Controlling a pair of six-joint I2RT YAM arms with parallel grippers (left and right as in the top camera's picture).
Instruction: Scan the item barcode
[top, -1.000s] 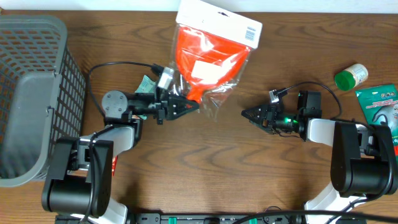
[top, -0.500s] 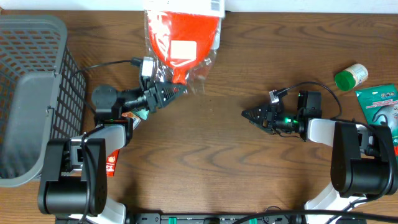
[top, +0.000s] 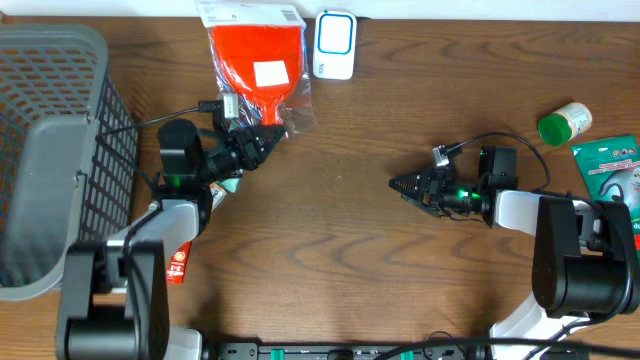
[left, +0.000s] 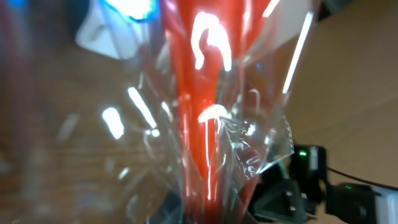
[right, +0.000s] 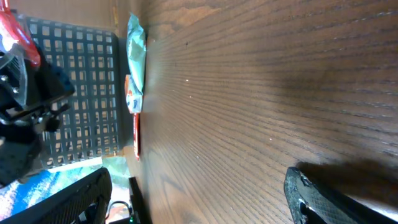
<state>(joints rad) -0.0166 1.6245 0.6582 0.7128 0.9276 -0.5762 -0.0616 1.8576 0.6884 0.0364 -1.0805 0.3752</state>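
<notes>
Nearest, well short of the white scanner (top: 334, 44) and off to its right: right pincer (top: 405, 184) low over the tabletop (top: 340, 260), spread wide, holding nothing, seemingly kept out of the way. Farther on, short of the scanner and to its left: left pincer (top: 262, 146) clamped tight on the clear plastic tail of the orange bag (top: 256, 62), likely so the printed end points away. Farthest, just left of the scanner: bag's white header end, level with the device and close beside it, probably to bring the barcode within reading range.
</notes>
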